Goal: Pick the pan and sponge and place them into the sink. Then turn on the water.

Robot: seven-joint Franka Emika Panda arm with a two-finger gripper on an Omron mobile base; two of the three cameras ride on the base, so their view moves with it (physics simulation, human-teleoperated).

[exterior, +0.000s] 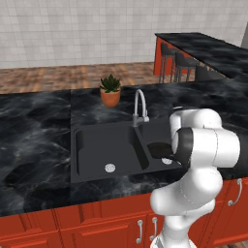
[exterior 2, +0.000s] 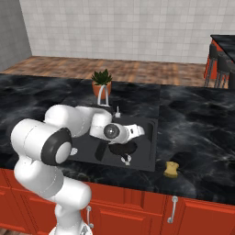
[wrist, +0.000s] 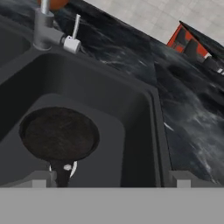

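Hand view: pan, black, round, lying lower left on the floor of the sink's basin, handle toward the bottom edge; gripper above it, jaws wide apart, holding nothing. Right base view: sponge, yellow, lower right on the counter, just beside the sink's rim. Faucet, silver, centre of left base view.

The left base view looked from behind the arm, forward and down over the table, with the sink near the middle and the faucet behind it. The right base view faced the same sink from the other side — both shared the basins, the faucet and the plant pot. The hand view sat close above the right basin, angled down — the faucet base showed at its top left.
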